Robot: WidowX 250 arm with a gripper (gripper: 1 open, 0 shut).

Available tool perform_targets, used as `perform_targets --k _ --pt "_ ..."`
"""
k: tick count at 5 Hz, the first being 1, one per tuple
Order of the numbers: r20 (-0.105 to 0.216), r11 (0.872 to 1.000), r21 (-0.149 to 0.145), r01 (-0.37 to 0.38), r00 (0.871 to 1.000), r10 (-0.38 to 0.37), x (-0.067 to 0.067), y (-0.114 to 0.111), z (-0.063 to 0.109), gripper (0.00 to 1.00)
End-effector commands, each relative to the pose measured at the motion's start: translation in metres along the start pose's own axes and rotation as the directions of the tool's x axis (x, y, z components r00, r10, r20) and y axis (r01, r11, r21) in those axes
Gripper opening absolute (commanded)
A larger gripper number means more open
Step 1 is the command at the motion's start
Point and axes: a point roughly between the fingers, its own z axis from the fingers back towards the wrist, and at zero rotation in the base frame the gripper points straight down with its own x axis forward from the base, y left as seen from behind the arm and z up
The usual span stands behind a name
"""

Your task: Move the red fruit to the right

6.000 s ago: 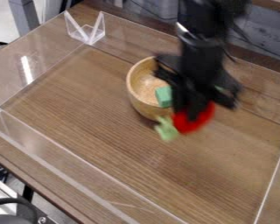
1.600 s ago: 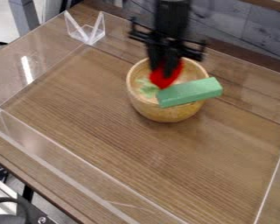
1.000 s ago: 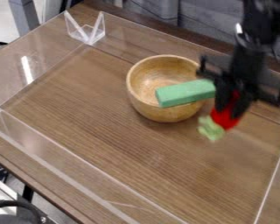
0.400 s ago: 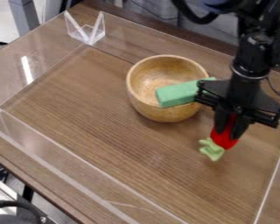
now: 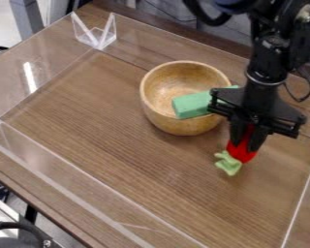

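Observation:
The red fruit (image 5: 242, 151) is a small bright-red toy with a light-green leafy tuft (image 5: 228, 166) hanging at its lower left. It sits between the fingers of my gripper (image 5: 244, 145), which points straight down and is shut on it. The fruit hovers low over the wooden tabletop (image 5: 119, 145), to the right of the wooden bowl (image 5: 170, 95); whether the tuft touches the wood I cannot tell. A green rectangular block (image 5: 193, 103) leans on the bowl's right rim, close to the gripper's left side.
Clear acrylic walls (image 5: 42, 58) enclose the tabletop; the right wall (image 5: 304, 194) stands close to the gripper. A small clear stand (image 5: 96, 34) sits at the back left corner.
Over the last second the gripper, with the red fruit in it, has sunk toward the tabletop and shifted slightly left. Bowl and green block stayed in place.

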Motion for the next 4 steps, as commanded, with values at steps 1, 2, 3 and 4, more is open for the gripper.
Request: perform_targets --k 1,2,3,4 --pt "0.024 1.0 -0.016 0.001 1.0 -0.001 0.003 -0.002 0.001 0.0" --pt "0.019 1.0 -0.021 0.01 1.0 -0.01 -0.001 -0.006 -0.006 0.0" --pt "0.02 0.998 -0.032 0.052 0.998 -0.051 -0.004 -0.012 -0.015 0.0" --pt "0.02 0.996 -0.038 0.082 0.996 -0.082 -0.007 -0.016 -0.022 1.0"
